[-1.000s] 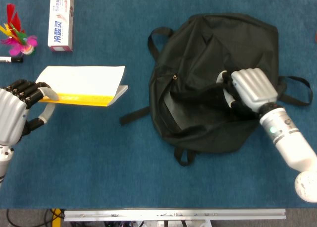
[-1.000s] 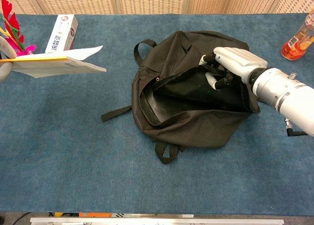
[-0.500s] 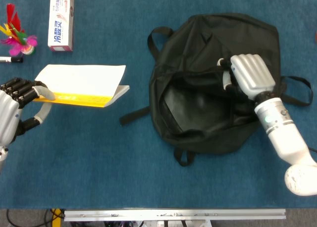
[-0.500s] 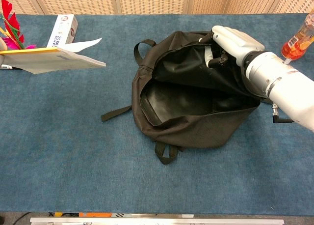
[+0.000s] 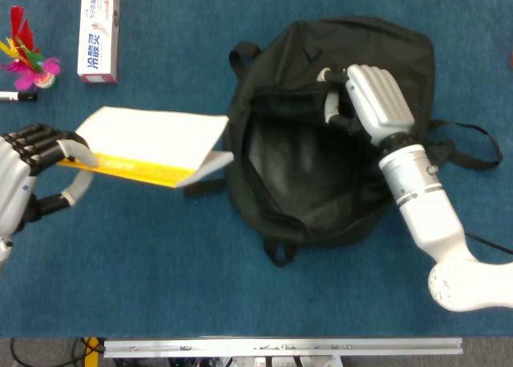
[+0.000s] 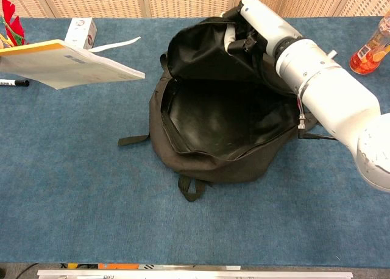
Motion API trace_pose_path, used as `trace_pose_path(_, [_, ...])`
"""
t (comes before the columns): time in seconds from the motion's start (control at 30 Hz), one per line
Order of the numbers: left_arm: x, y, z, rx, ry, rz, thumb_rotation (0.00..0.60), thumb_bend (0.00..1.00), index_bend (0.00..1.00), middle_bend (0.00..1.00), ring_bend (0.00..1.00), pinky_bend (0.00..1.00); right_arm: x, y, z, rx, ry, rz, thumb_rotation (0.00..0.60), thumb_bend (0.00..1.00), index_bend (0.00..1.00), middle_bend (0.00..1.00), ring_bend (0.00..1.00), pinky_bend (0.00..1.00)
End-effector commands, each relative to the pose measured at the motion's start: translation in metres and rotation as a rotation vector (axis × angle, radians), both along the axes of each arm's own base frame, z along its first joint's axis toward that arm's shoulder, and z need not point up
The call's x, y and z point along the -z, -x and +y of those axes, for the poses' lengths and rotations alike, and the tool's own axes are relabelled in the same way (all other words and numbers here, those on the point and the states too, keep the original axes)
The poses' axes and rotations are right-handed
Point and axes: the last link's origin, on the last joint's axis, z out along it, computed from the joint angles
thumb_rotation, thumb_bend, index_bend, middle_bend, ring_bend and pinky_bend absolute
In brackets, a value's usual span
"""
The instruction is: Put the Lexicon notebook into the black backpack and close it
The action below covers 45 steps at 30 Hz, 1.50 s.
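Note:
The black backpack (image 5: 321,183) (image 6: 225,133) lies right of centre with its mouth gaping wide. My right hand (image 5: 370,102) (image 6: 256,20) grips the upper flap of the opening and holds it raised. The Lexicon notebook (image 5: 152,143) (image 6: 67,63), white-covered with a yellow edge, hangs tilted above the table at the left. My left hand (image 5: 32,171) holds it by its left end, and its right corner sits close to the backpack's left rim. The chest view shows the notebook but cuts the left hand off.
A white toothpaste box (image 5: 99,30) (image 6: 80,32) lies at the back left. A colourful feather toy (image 5: 28,58) and a black marker (image 5: 16,97) (image 6: 13,83) sit at the far left. An orange bottle (image 6: 370,47) stands at the back right. Loose backpack straps (image 5: 469,139) trail right.
My right hand has lifted the backpack flap up and back, opening the mouth much wider and dragging the bag left. The left hand has raised the notebook a little.

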Motion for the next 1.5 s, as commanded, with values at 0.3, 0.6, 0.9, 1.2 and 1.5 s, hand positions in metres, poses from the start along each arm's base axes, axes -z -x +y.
trace_pose_path(0.3, [0.022, -0.031, 0.004, 0.103, 0.072, 0.017, 0.600, 0.42, 0.63, 0.59, 0.57, 0.57, -0.002, -0.038, 0.003, -0.019, 0.005, -0.142, 0.600, 0.82, 0.66, 0.62, 0.60, 0.87])
trace_pose_path(0.6, [0.036, -0.057, 0.000, 0.170, 0.120, 0.016, 0.600, 0.42, 0.63, 0.59, 0.57, 0.57, 0.012, -0.051, -0.006, 0.030, 0.008, -0.198, 0.600, 0.82, 0.66, 0.62, 0.60, 0.87])
trace_pose_path(0.9, [0.056, -0.079, -0.001, 0.214, 0.183, 0.004, 0.600, 0.42, 0.63, 0.59, 0.57, 0.57, 0.026, -0.064, -0.013, 0.070, -0.009, -0.264, 0.600, 0.82, 0.66, 0.62, 0.60, 0.87])
trace_pose_path(1.2, [0.079, -0.097, 0.006, 0.232, 0.234, -0.012, 0.600, 0.42, 0.63, 0.59, 0.57, 0.57, 0.033, -0.079, -0.013, 0.059, -0.030, -0.330, 0.600, 0.82, 0.66, 0.62, 0.60, 0.87])
trace_pose_path(1.5, [0.104, -0.114, 0.022, 0.202, 0.256, -0.027, 0.600, 0.42, 0.63, 0.59, 0.57, 0.57, 0.033, -0.088, -0.009, 0.038, -0.042, -0.372, 0.600, 0.82, 0.66, 0.62, 0.60, 0.87])
